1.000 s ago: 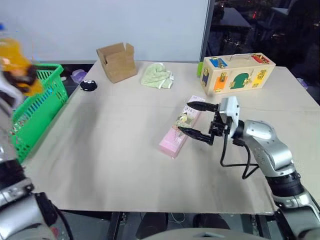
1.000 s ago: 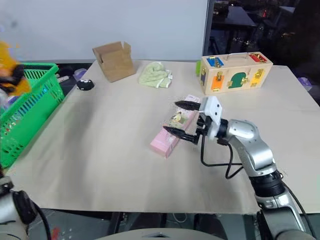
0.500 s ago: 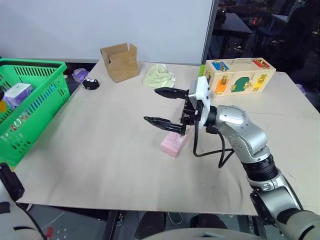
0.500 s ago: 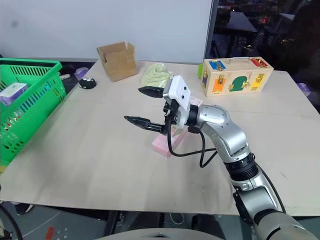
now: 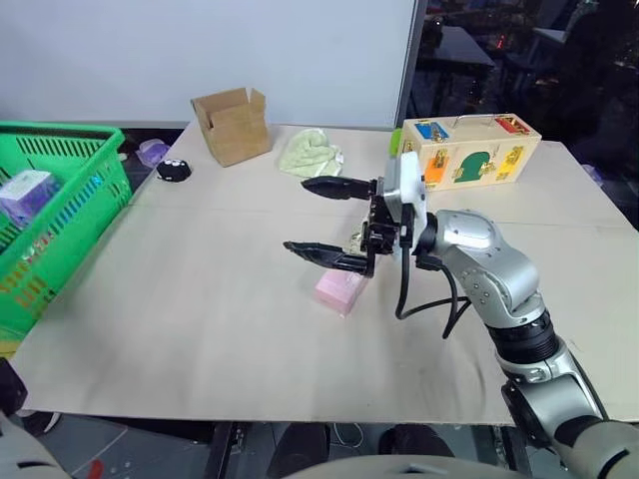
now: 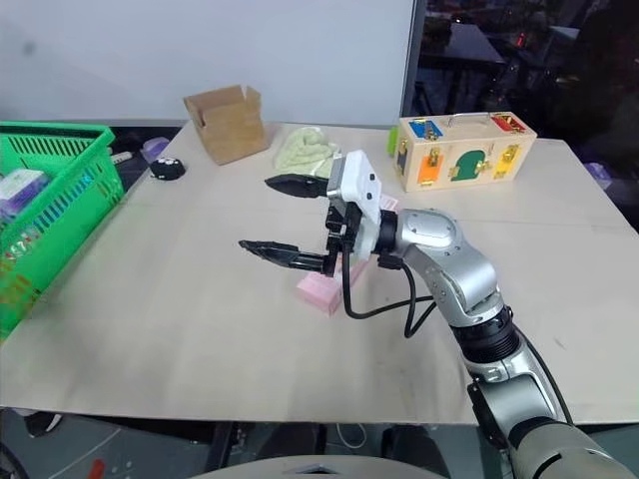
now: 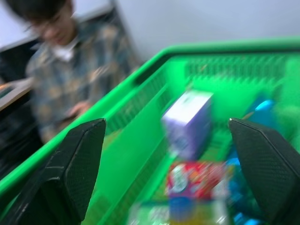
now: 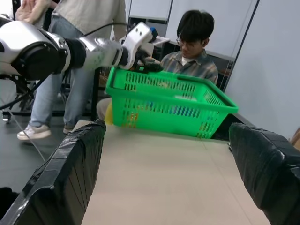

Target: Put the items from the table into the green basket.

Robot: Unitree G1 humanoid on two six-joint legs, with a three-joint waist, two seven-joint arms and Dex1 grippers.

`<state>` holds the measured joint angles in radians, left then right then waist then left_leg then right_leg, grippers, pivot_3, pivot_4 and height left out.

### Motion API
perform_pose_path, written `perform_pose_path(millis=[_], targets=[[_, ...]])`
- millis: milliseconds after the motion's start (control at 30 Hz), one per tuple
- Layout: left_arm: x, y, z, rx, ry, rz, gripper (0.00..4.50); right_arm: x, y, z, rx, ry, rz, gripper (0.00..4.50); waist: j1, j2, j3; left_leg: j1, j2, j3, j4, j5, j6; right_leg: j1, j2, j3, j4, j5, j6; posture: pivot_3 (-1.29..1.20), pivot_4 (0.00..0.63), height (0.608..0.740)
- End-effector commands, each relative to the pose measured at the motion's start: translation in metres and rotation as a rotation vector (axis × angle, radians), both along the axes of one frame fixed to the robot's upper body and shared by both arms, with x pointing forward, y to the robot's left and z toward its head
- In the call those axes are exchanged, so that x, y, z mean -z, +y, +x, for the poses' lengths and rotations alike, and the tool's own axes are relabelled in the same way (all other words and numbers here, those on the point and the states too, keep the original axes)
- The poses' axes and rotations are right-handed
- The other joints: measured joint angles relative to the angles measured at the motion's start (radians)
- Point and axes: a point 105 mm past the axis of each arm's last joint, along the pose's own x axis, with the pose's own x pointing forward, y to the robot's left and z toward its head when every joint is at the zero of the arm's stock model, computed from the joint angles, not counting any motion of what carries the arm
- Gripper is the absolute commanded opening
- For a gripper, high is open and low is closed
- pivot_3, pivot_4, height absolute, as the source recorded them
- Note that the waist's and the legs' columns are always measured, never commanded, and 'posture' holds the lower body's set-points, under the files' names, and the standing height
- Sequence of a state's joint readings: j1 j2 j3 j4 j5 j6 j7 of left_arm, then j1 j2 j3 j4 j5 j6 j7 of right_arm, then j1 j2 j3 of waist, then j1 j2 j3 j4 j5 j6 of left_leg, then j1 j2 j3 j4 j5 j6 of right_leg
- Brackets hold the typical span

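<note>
Since the earlier frame my right gripper (image 5: 331,220) has risen off the pink carton (image 5: 339,290), jaws spread empty; my left gripper (image 7: 166,171) is released over the green basket (image 5: 75,215) at 9 o'clock

An open cardboard box (image 5: 233,124), a green cloth (image 5: 312,155), a small black object (image 5: 173,171) and a wooden latch box (image 5: 469,150) sit along the far edge.

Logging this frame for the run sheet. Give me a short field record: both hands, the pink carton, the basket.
left hand: open, empty, over the green basket
right hand: open, empty, above the table, fingers pointing toward the basket
pink carton: flat on the table, partly behind the right hand
green basket: off the table's left edge, holds a purple-white box and other packs
</note>
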<state>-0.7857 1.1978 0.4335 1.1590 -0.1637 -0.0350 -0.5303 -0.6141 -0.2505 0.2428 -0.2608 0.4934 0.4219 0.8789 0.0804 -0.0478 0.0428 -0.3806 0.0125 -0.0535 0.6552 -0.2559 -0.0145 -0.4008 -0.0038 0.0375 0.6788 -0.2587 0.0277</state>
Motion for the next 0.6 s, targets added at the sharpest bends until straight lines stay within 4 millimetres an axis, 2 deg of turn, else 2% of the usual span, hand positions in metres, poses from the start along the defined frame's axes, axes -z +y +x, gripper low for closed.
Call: perform_pose_path(millis=[33,133,200,300,400,467,600], targets=[[-0.026,-0.072,0.027,0.403,-0.022,0.017,4.44,-0.005,-0.024,0.005,0.068,-0.023,0.021,4.50,0.001,0.001,0.000,0.000,0.000,0.000,0.000,0.000,0.000,0.000,0.000,0.000,0.000,0.000,0.000,0.19,0.000,0.740],[-0.004,-0.174,0.037,0.787,0.105,-0.137,4.44,0.011,-0.049,0.013,0.171,-0.007,-0.041,4.50,-0.001,0.003,0.000,0.000,-0.001,0.001,0.000,0.000,0.000,0.001,-0.005,0.002,0.000,0.000,0.000,0.17,0.000,0.740],[0.021,-0.225,0.042,0.878,0.223,-0.197,4.44,0.025,-0.065,0.017,0.243,0.004,-0.106,4.50,-0.006,0.002,-0.001,0.000,-0.001,0.001,0.000,0.000,0.000,0.001,-0.009,0.003,0.000,0.000,0.000,0.14,0.000,0.740],[0.051,-0.289,0.045,0.968,0.438,-0.320,4.44,0.041,-0.089,0.018,0.336,0.036,-0.179,4.50,-0.010,0.001,-0.002,0.000,-0.004,0.001,0.001,0.000,0.001,0.001,-0.008,0.002,0.001,0.000,0.001,0.09,0.000,0.740],[0.066,-0.337,0.050,1.065,0.615,-0.400,4.44,0.054,-0.111,0.014,0.414,0.073,-0.218,4.50,-0.027,0.002,-0.001,0.000,-0.004,-0.001,0.002,0.000,0.001,0.002,-0.003,0.002,0.001,0.000,0.001,0.04,0.000,0.740],[0.075,-0.362,0.054,1.097,0.740,-0.435,4.44,0.063,-0.127,0.010,0.479,0.093,-0.248,4.50,-0.048,0.003,-0.001,0.001,-0.003,-0.002,0.003,0.000,0.001,0.003,-0.001,0.002,0.002,0.000,0.001,-0.01,0.000,0.740],[0.100,-0.381,0.070,1.024,0.904,-0.455,4.44,0.070,-0.141,0.002,0.550,0.104,-0.267,4.50,-0.110,0.013,-0.003,0.002,-0.003,0.001,0.003,0.000,0.001,0.004,0.000,0.006,0.001,0.000,0.001,-0.09,0.000,0.740]])
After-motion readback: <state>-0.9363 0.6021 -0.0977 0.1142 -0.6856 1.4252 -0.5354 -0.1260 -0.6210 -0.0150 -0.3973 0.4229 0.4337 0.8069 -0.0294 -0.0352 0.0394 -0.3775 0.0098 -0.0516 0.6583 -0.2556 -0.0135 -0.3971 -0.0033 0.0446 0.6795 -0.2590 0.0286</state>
